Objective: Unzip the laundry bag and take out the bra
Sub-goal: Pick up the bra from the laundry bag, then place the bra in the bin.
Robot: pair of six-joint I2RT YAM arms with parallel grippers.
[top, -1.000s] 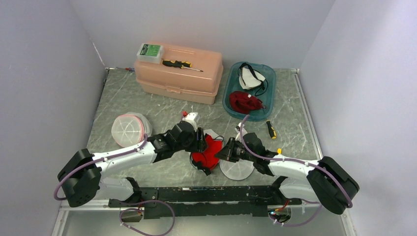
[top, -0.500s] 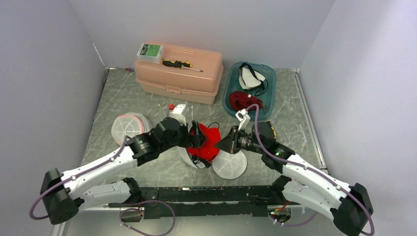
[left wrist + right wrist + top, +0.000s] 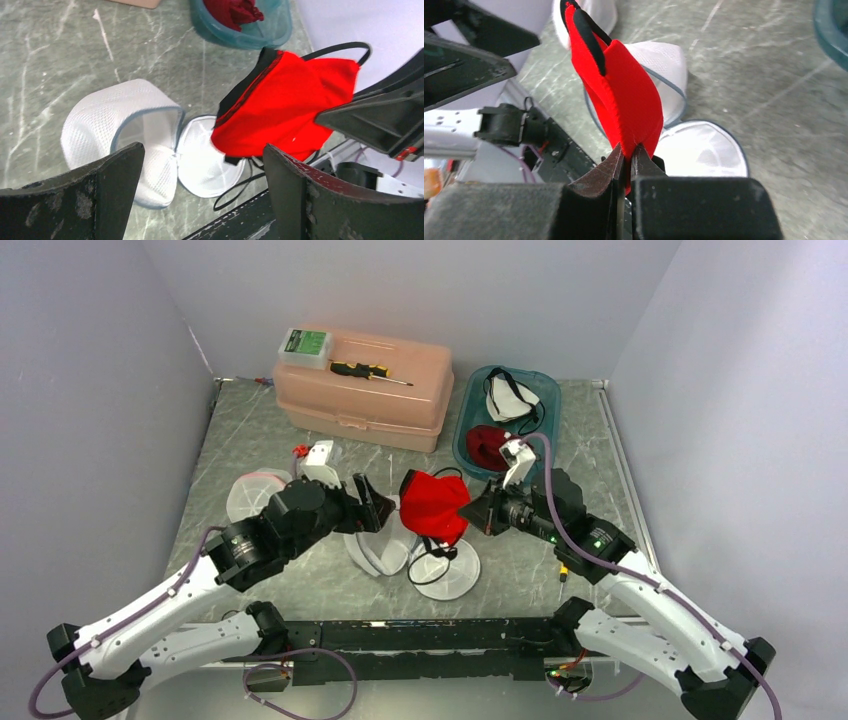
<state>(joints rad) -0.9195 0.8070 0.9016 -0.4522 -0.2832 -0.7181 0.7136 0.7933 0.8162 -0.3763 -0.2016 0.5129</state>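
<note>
The right fingers [image 3: 610, 170] pinch the red bra [image 3: 435, 505] by one edge, held clear above the opened laundry bag [image 3: 378, 552] on the worktop [image 3: 260, 440]. The left fingers [image 3: 112, 180] gape empty just left of it.

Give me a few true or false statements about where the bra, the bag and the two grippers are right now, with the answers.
1. The right gripper is shut on the red bra. True.
2. The left gripper is clamped on the laundry bag. False: its jaws stand wide open and hold nothing.
3. The red bra lies inside the laundry bag. False: it hangs from the right gripper, outside the open bag.
4. A screwdriver lies on top of the toolbox. True.
5. The teal tray holds nothing. False: a red garment and a white garment lie in it.
</note>
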